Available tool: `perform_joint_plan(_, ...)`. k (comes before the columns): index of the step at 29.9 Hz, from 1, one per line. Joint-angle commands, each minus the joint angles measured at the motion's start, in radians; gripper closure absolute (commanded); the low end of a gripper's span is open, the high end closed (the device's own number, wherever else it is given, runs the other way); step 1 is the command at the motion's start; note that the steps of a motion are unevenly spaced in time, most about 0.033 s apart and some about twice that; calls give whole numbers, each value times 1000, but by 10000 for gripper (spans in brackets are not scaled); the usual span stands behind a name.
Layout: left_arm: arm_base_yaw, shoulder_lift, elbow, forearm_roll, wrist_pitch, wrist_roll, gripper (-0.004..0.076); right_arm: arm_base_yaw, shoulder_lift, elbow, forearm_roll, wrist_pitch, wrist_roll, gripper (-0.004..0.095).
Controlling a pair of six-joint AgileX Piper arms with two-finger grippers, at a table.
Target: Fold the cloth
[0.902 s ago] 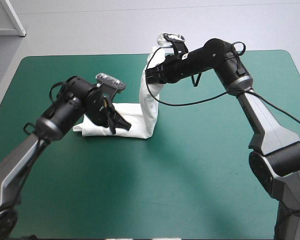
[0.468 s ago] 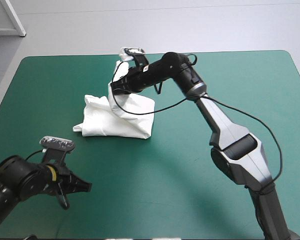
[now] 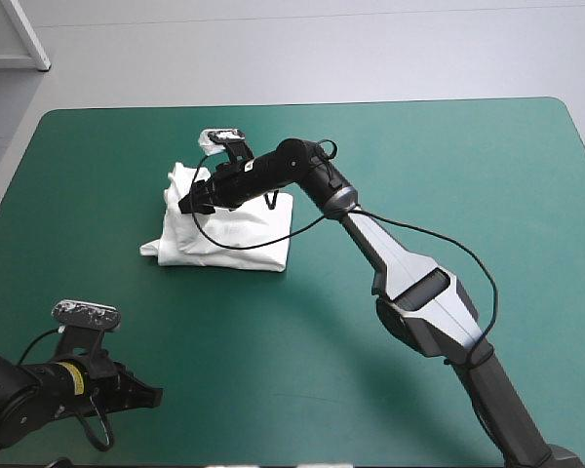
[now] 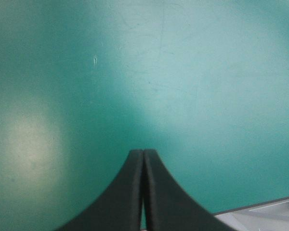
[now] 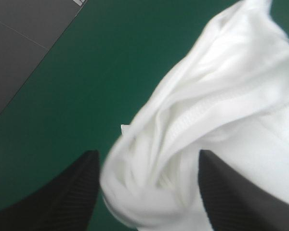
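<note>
The white T-shirt [image 3: 229, 239] is lying folded left of centre, with the right tool [image 3: 187, 203] hanging over it.
At the near left corner of the teal-green surface [image 3: 487, 175], the left tool [image 3: 144, 395] is hovering low, its black fingers pressed together in one point, well apart from the cloth. Farther in, the T-shirt is sitting as a bundle. The right arm is reaching across from the right; its tool's fingers are standing spread over the bundle's far left corner, a loose fold bulging between them.
</note>
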Motion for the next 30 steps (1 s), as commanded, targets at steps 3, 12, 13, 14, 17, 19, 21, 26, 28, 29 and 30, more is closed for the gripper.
perform_joint_plan(3,-3,2,-23,9,39,10,732,-46,-140,-38,16,46,42,191)
perform_joint_plan(12,-3,2,-23,1,39,-1,732,-131,-221,-32,-150,242,183,310)
perform_joint_plan(13,-3,2,-23,1,39,-1,732,-140,-230,-20,-167,242,195,310)
perform_joint_plan(14,-3,2,-23,-4,39,-1,732,-145,-241,-5,-181,242,195,310)
perform_joint_plan(17,-3,2,-23,-9,39,-1,732,-156,-281,76,-259,242,195,310)
perform_joint_plan(19,-3,2,-23,-9,39,-1,732,-156,-325,181,-318,242,180,310)
perform_joint_plan(21,-3,2,-23,-3,39,-1,732,-156,-365,291,-335,242,161,310)
perform_joint_plan(26,-3,2,-23,2,39,-1,732,-148,-377,497,-301,232,125,310)
perform_joint_plan(28,-3,2,-23,-7,39,-1,732,-139,-366,539,-281,203,118,310)
perform_joint_plan(29,-3,2,-23,-7,39,-1,732,-134,-356,548,-262,185,108,310)
perform_joint_plan(30,-3,2,-23,-11,39,-1,732,-129,-345,548,-244,167,105,310)
